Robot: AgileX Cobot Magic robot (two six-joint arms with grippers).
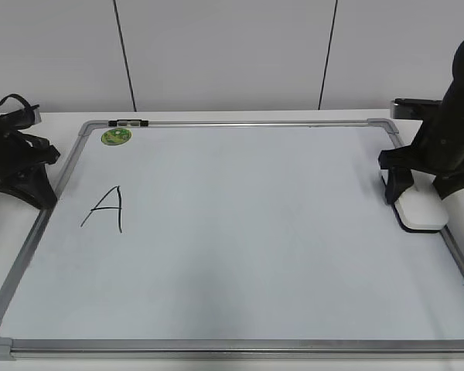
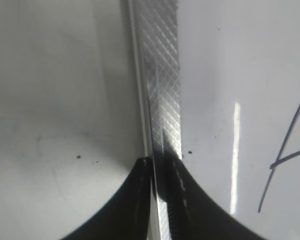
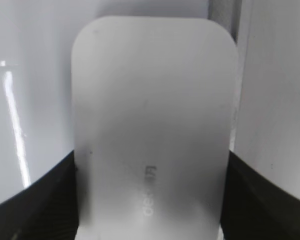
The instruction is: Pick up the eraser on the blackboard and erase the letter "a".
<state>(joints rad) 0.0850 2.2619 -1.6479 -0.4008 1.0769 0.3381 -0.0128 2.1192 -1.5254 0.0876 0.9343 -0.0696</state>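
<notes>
The blackboard (image 1: 255, 255) is a white dry-erase board with a silver frame, lying flat on the table. A large capital "A" (image 1: 107, 209) is drawn at its left. No small cursive "a" shows in any view. The white eraser (image 1: 422, 216) rests on the board's right edge. My right gripper (image 1: 422, 190) stands over it, and in the right wrist view its black fingers (image 3: 150, 200) press both sides of the eraser (image 3: 155, 115). My left gripper (image 1: 32, 192) is shut and empty at the board's left frame (image 2: 162, 75), with its tips (image 2: 160, 165) over the metal strip.
A round green sticker (image 1: 116, 137) sits at the board's top-left corner beside a dark clip (image 1: 128, 122) on the frame. Strokes of the capital "A" (image 2: 287, 150) show at the right in the left wrist view. A white table and grey wall panels surround the board.
</notes>
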